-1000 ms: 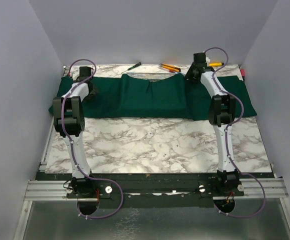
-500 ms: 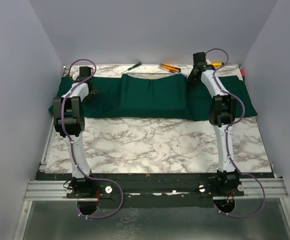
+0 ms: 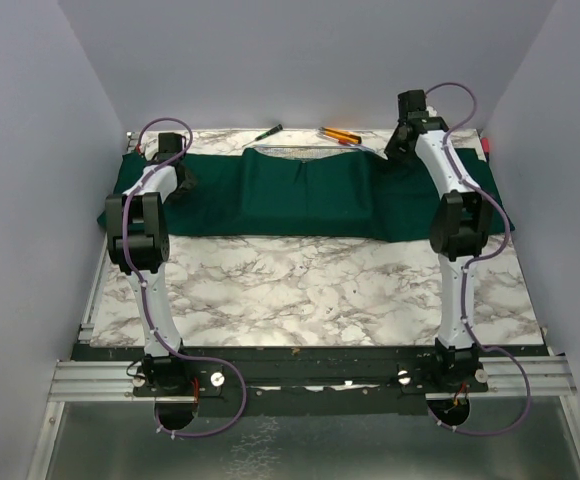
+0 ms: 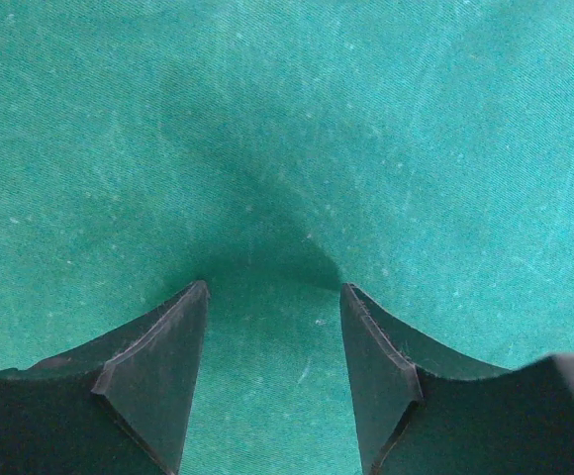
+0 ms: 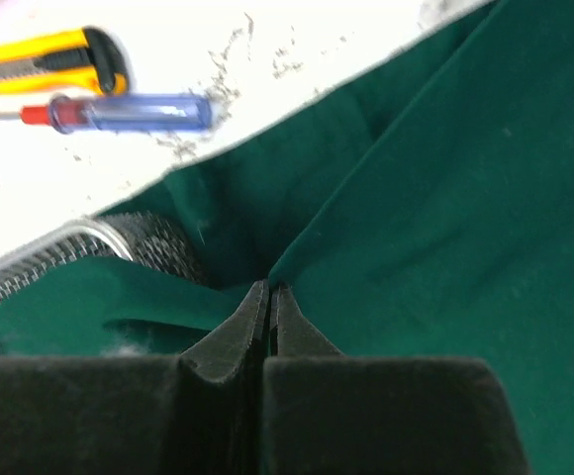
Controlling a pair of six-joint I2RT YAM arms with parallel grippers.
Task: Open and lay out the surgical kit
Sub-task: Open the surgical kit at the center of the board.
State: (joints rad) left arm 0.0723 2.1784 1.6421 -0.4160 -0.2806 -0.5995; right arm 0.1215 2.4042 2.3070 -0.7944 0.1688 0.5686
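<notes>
Green cloth (image 5: 445, 198) is pinched between the shut tips of the right pincer (image 5: 269, 297), and a fold is seen running away from them. Just past the tips, to the left, a corner of the wire tray (image 5: 69, 252) is seen poking out from under the cloth. Farther off, on the white table (image 5: 297, 49), a blue-handled screwdriver (image 5: 129, 112) and a yellow knife (image 5: 49, 61) are laid. The left pincer (image 4: 275, 289) is held wide open, with only flat cloth seen between its tips.
</notes>
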